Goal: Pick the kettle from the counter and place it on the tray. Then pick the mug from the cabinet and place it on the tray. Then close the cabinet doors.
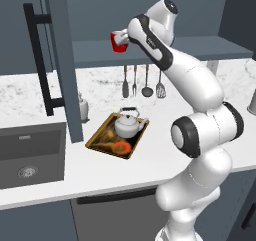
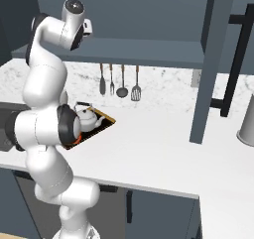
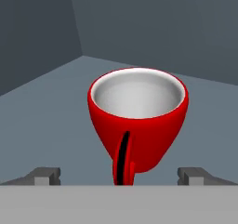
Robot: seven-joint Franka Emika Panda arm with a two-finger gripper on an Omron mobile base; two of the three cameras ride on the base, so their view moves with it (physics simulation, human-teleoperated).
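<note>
The red mug (image 3: 138, 116) stands upright on the cabinet shelf (image 3: 51, 102), its handle turned toward the hand camera. My gripper (image 3: 121, 176) is open, with one fingertip (image 3: 46, 175) on each side of the mug's base and not touching it. From the left base view, the gripper (image 1: 125, 36) is up at the shelf (image 1: 200, 47), right beside the mug (image 1: 119, 41). The kettle (image 1: 128, 125) sits on the tray (image 1: 102, 144) on the counter (image 1: 165, 135), and both kettle (image 2: 87, 117) and tray (image 2: 105, 120) appear again in the right base view.
An open cabinet door (image 1: 62, 60) with a black bar handle (image 1: 37, 55) stands left of the tray; the other open door (image 2: 211, 59) stands to the right. Utensils (image 1: 142, 82) hang on the back wall. A sink (image 1: 30, 155) and a small white bottle (image 1: 82, 107) lie left.
</note>
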